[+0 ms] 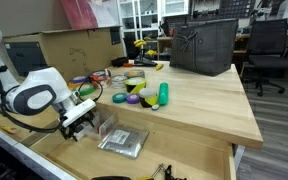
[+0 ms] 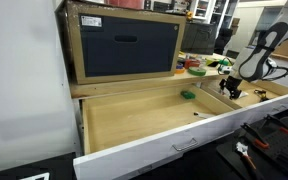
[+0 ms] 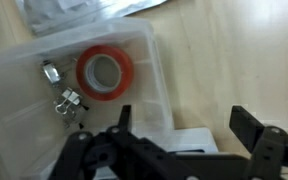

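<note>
Metal parts [image 3: 66, 97] beside the red tape roll [image 3: 104, 72] in the clear container [image 3: 24, 75] are binder clips. My gripper [image 3: 182, 128] hovers at the container's rim near the table's [image 1: 204, 105] near edge, fingers apart, empty.

Desk [image 1: 204, 110]: light wood, broad top.
Drawer [image 2: 134, 115]: light wood inside, white front, pulled open.
Box [image 1: 74, 50]: cardboard, at a far corner of the desk.
Chair [image 1: 269, 50]: black, beyond the far edge.
Floor [image 1: 279, 130]: grey.
Panel [image 2: 24, 70]: white, plain.
</note>
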{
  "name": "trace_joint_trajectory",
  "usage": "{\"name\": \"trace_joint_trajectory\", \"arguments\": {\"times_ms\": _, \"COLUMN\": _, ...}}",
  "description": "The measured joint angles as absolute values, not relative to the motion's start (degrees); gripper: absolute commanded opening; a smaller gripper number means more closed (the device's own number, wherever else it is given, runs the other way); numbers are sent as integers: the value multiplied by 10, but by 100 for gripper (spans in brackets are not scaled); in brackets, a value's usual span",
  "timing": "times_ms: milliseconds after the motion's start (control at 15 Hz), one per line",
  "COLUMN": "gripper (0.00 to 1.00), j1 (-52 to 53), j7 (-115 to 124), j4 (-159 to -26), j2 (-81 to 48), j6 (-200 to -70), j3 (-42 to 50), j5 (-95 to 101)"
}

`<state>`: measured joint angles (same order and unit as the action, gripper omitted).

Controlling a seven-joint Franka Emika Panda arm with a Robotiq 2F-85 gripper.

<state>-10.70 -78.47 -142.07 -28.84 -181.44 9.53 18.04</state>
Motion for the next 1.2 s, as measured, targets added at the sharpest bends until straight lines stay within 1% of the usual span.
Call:
{"name": "trace_joint_trajectory", "arguments": {"times_ms": 267, "gripper": 100, "j1": -96, "j7": -771, "j4": -1458, "j2": -296, "j6": -1853, "j3": 115, "j5": 200}}
{"name": "trace_joint_trajectory", "arguments": {"times_ms": 533, "gripper": 100, "j1": -116, "j7": -770, "j4": -1477, "j2": -294, "j6": -1862, "j3": 95, "j5": 204}}
{"name": "trace_joint_trajectory", "arguments": {"times_ms": 733, "gripper": 100, "j1": -181, "j7": -771, "j4": -1487, "j2": -285, "j6": -1861, "j3": 48, "j5": 225}}
{"name": "trace_joint_trajectory", "arguments": {"times_ms": 1067, "gripper": 100, "j1": -344, "j7": -777, "j4": -1515, "j2": -275, "j6": -1846, "j3": -71, "j5": 270}}
{"name": "trace_joint_trajectory", "arguments": {"times_ms": 1200, "gripper": 100, "j1": -369, "j7": -772, "j4": -1521, "j2": -271, "j6": -1846, "j3": -86, "j5": 267}}
